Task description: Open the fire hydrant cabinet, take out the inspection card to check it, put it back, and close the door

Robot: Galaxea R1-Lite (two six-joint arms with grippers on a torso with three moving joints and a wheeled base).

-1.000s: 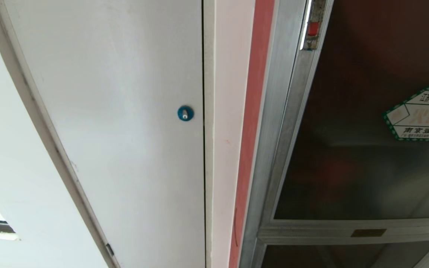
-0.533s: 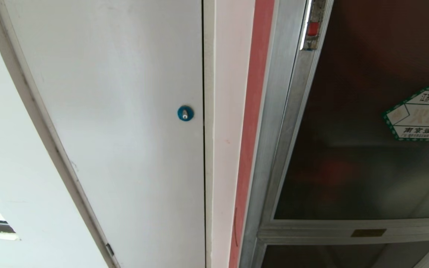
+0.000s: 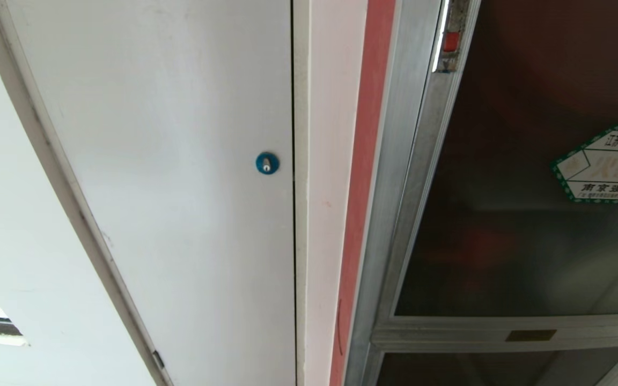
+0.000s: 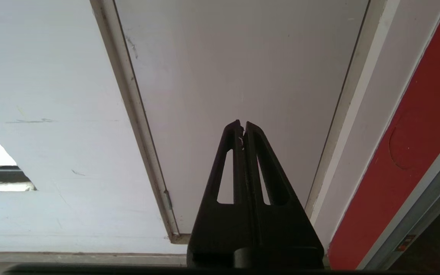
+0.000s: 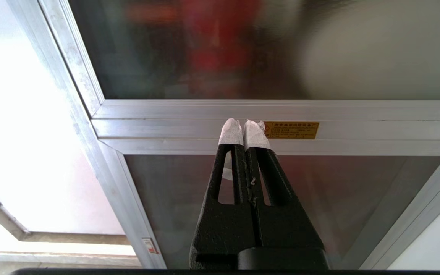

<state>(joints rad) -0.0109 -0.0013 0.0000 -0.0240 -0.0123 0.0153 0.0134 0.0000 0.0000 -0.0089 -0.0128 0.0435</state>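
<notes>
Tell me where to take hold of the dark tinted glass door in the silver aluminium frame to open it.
Probably at the small recessed latch with the red tab on the door's left aluminium upright, approached straight from the front: glass and frame look flat, and that recess seems the only purchase.
</notes>
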